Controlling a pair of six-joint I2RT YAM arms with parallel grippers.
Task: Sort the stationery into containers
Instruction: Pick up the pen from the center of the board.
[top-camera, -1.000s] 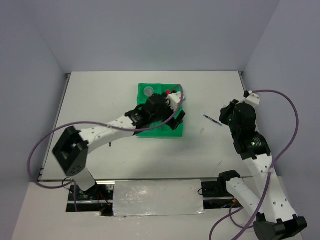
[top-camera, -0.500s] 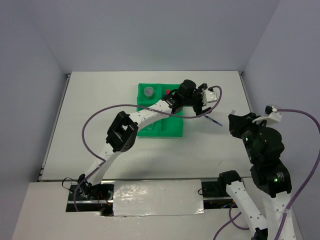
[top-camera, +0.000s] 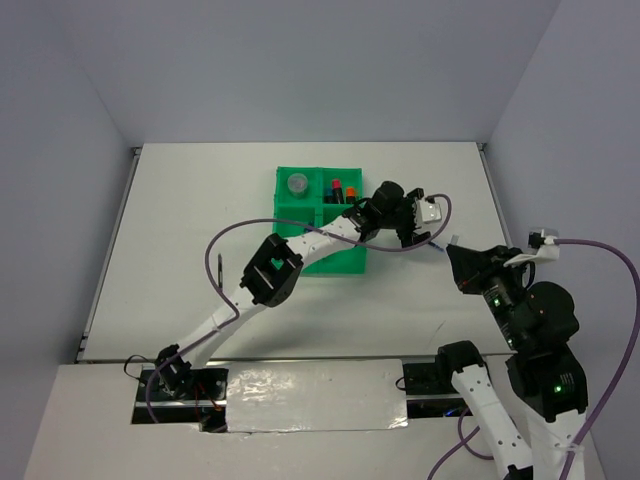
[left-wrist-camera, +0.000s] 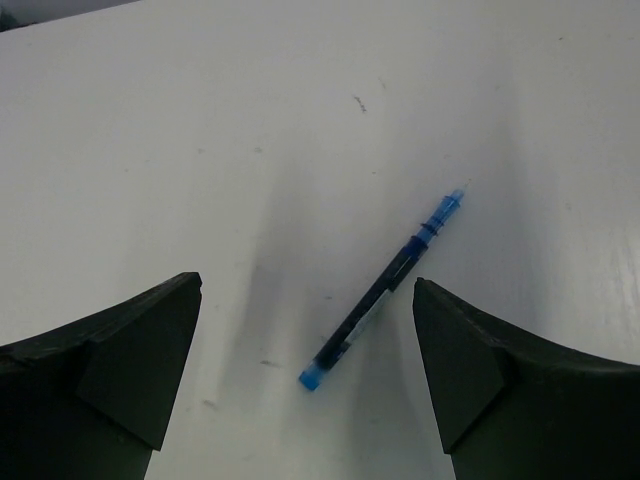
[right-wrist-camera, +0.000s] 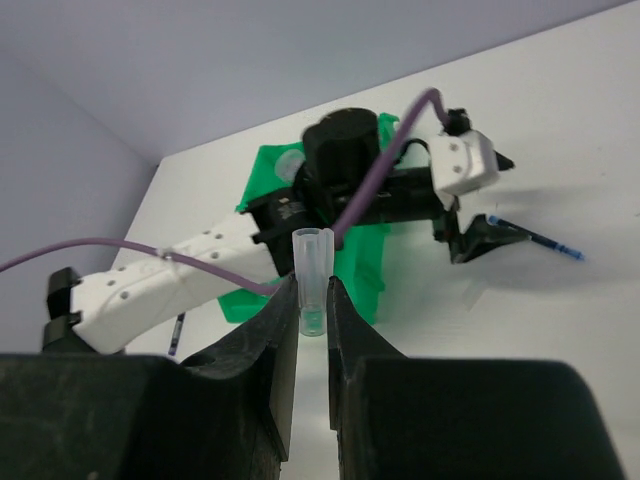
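Blue pen, lying slantwise on the desk between green tray and right edge, beneath the empty, wide-open left gripper: jaws closing askew could roll it away, and the nearby right gripper, pinching a small clear bottle, risks collision.

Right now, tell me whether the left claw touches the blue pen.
Apart. Left wrist view: blue pen lies inside the open left claw, table showing both sides.
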